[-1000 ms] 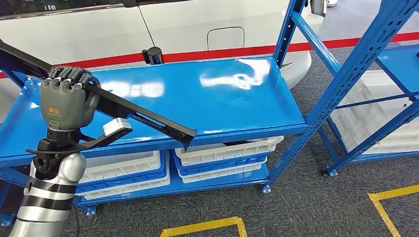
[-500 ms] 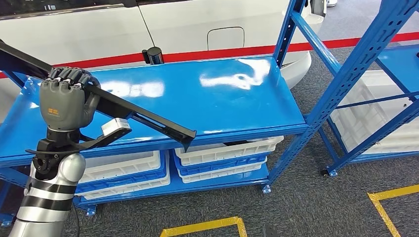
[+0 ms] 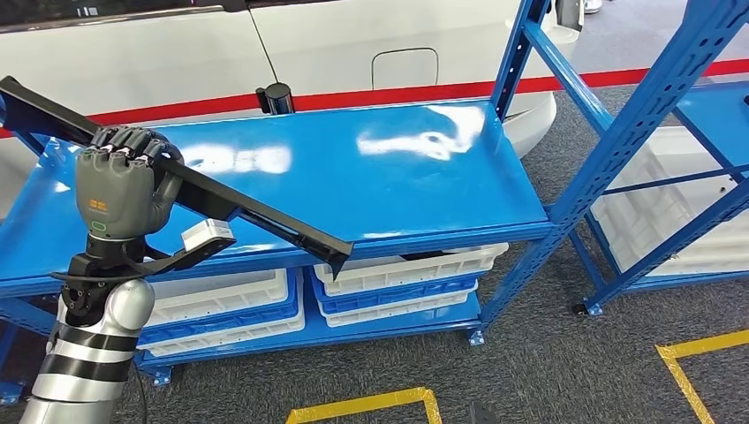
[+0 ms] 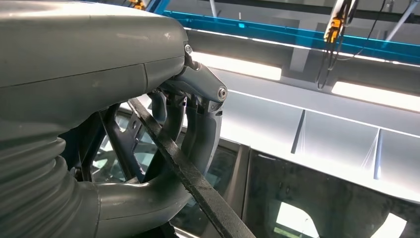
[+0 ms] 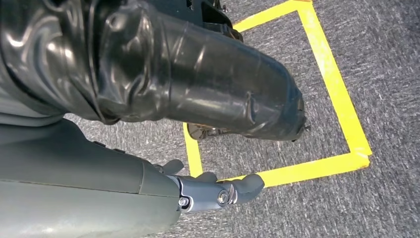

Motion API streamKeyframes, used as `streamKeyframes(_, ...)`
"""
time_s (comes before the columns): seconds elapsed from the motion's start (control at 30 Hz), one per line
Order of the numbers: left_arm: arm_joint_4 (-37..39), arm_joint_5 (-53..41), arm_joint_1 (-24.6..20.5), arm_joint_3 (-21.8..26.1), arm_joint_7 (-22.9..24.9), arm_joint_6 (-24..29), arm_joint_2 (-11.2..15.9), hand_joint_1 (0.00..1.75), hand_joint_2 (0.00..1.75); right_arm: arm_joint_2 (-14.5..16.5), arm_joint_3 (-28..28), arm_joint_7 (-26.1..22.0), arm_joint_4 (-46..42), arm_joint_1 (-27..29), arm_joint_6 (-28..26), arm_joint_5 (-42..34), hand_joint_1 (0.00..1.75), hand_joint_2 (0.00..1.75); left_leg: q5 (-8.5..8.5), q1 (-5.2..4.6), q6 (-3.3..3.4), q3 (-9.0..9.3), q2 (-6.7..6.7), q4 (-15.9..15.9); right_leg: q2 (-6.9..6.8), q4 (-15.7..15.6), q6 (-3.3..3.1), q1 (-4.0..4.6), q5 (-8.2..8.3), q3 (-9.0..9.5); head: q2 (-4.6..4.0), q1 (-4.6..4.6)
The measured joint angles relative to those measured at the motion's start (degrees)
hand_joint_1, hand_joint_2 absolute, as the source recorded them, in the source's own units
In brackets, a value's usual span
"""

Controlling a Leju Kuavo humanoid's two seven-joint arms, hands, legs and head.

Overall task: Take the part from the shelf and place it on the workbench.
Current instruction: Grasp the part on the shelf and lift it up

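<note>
Long black angled plastic part (image 3: 221, 201) gripped by left hand (image 3: 119, 190), raised slightly at frame left, clear of glossy blue shelf (image 3: 424, 190); carry to workbench pending. Right hand (image 5: 218, 191) hanging, fingers apart, empty.

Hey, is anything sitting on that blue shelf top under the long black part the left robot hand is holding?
Nothing visible. The left robot hand grips the long black part above the blue shelf top, whose glossy surface looks bare under the part.
</note>
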Motion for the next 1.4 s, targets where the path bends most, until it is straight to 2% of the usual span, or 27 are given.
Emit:
streamKeyframes(0.13,0.0,-0.1,0.3,0.1,0.0,0.5,0.0,1.75,1.75,0.0,0.0,0.0,0.0,0.1,-0.1,0.0,0.00,0.00,0.34,0.10,-0.07,-0.23,0.08,-0.2,0.07,0.1,-0.03,0.26,0.12,-0.16,0.00,0.07)
streamKeyframes(0.27,0.0,-0.1,0.6,0.2,-0.1,0.7,0.0,1.75,1.75,0.0,0.0,0.0,0.0,0.2,-0.3,0.0,0.00,0.00,0.41,-0.03,0.06,-0.37,0.08,-0.2,0.10,-0.2,0.14,0.15,0.31,-0.16,0.00,0.07)
streamKeyframes(1.4,0.0,0.2,0.8,0.9,-0.7,0.9,0.3,1.75,1.75,0.0,0.0,0.0,0.0,0.3,-0.7,-0.3,0.00,0.00,0.42,0.17,0.07,-0.38,0.11,-0.1,0.10,-0.2,0.14,0.43,0.38,-0.23,0.00,0.07)
